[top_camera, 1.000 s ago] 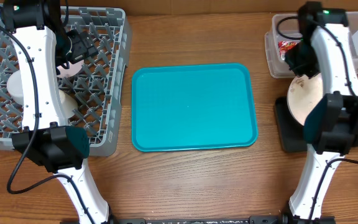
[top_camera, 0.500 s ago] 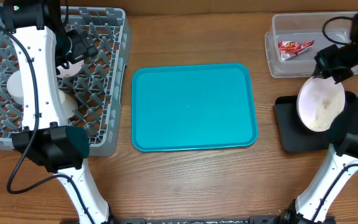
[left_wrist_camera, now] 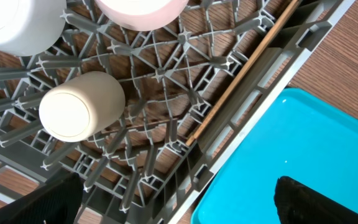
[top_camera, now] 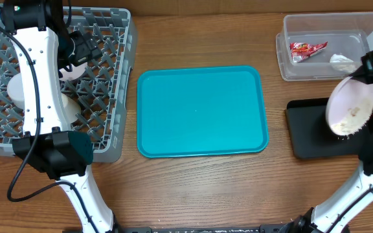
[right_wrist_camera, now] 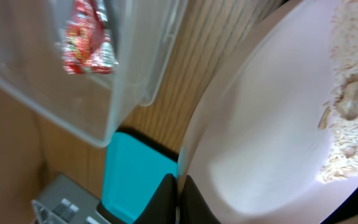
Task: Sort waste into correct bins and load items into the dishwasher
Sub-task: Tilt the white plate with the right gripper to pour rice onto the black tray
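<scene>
The right fingers [right_wrist_camera: 165,202] are pressed tight on the rim of the white plate [top_camera: 350,107], tipped over the black bin [top_camera: 303,139] at the right edge. The rice crumbs [right_wrist_camera: 353,93] may stick, or spill past the bin onto the tabletop [top_camera: 199,188]. Held only by its rim, the plate could slip too. The left fingers [left_wrist_camera: 48,199] are spread wide over the rack [left_wrist_camera: 166,81], upper left.

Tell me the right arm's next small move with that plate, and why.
Probably tip the plate a little steeper so the crumbs slide off into the black bin. The right gripper is shut on the plate's rim, the plate hangs tilted above the bin, and pale crumbs lie on its lower part.
</scene>
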Available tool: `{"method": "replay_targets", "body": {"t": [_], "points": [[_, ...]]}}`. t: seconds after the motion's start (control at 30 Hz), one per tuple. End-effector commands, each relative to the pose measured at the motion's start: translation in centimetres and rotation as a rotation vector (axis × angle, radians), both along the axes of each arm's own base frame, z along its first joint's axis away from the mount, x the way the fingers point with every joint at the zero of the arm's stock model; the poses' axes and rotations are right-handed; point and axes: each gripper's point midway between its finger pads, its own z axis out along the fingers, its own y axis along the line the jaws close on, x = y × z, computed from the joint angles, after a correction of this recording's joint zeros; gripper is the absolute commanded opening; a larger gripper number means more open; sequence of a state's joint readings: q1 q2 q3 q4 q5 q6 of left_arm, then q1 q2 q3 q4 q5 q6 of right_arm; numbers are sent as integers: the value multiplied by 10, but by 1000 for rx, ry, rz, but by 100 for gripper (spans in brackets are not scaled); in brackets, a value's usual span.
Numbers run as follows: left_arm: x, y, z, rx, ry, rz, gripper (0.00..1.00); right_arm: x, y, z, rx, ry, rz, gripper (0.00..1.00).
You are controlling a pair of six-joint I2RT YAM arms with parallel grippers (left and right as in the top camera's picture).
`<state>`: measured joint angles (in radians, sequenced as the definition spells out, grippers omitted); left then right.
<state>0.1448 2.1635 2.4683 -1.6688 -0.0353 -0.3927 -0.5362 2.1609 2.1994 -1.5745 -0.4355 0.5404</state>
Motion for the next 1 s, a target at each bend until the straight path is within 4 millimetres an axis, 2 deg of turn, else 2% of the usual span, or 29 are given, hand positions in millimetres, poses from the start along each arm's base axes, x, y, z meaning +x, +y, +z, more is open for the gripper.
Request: {"method": "replay_targets", "body": {"t": [0.0,0.17,0.6,0.97], "points": [[-2,2,14,20,-36,-6,100,-8,-4,51,-51,-143,36,4],[-2,2,14,20,-36,-6,100,-14,-7,48,-56,-145,76,4],[-2,2,14,20,-36,-6,100,-6,13,61,53,-237,126,4],[-2,2,14,20,-36,-6,100,-10,16,60,47,-243,179,4]]}}
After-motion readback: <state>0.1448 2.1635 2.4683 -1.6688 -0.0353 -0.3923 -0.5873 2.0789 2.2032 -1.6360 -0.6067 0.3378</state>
